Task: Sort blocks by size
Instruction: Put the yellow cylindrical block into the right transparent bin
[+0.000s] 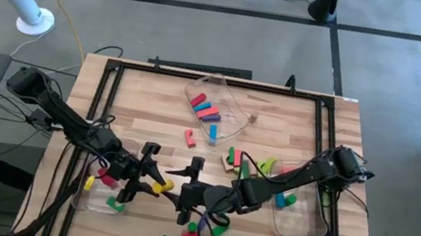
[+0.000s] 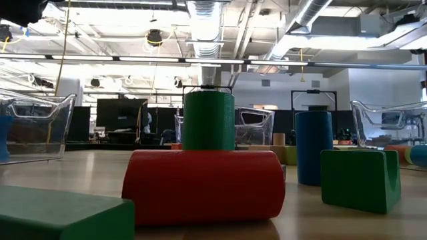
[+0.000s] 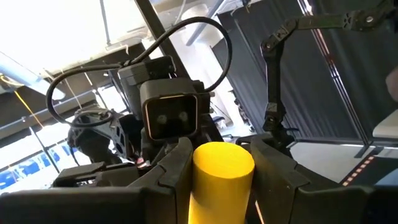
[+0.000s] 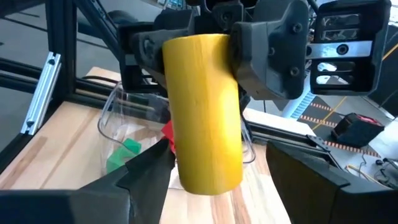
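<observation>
A yellow cylinder block (image 4: 205,106) hangs above the table's near middle, with my left gripper (image 1: 154,180) shut on it. My right gripper (image 1: 186,185) faces it from the table's right, open; its two fingers (image 4: 146,171) stand on either side of the cylinder's free end, and I cannot tell whether they touch it. Loose blocks (image 1: 242,163) lie on the wood at centre right, and a few more blocks (image 1: 188,234) lie near the front edge. In the low view a red cylinder (image 2: 203,183) lies on its side before an upright green one (image 2: 209,120); neither gripper shows there. My left gripper pinches the yellow cylinder between its two fingers (image 3: 174,168) at one end (image 4: 186,53). The fingers come roughly level from the table's left and lie along the cylinder. Its other end (image 4: 211,177) sticks out past the fingertips, clear of the table.
Three clear bins stand on the table: one at the near left (image 1: 96,202) with green, red and yellow blocks, one at the far middle (image 1: 236,96) with several blocks, one at the right (image 1: 304,226) with blue blocks. A black frame (image 1: 104,82) rims the table.
</observation>
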`<action>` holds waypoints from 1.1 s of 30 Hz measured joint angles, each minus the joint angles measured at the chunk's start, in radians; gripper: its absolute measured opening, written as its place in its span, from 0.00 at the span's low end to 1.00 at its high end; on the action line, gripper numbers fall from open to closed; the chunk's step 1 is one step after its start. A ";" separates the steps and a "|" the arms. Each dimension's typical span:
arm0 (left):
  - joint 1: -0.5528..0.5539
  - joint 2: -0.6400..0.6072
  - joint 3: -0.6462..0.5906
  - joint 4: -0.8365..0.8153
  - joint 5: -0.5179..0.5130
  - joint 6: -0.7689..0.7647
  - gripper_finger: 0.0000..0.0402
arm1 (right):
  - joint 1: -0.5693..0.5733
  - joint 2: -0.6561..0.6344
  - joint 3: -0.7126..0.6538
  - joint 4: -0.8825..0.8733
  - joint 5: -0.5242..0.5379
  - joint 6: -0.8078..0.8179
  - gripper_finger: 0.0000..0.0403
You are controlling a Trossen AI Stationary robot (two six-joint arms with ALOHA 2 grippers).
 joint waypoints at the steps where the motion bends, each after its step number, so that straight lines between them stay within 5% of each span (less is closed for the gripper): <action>1: 0.000 0.000 0.000 0.000 0.000 -0.001 0.31 | 0.000 0.000 0.000 0.000 0.000 0.000 0.71; 15: 0.000 0.000 0.000 -0.013 -0.005 -0.006 0.31 | 0.001 0.000 0.000 -0.037 0.001 -0.001 0.38; 33: 0.000 0.000 0.000 -0.054 -0.021 -0.032 0.37 | 0.024 0.000 0.000 -0.090 0.031 0.026 0.38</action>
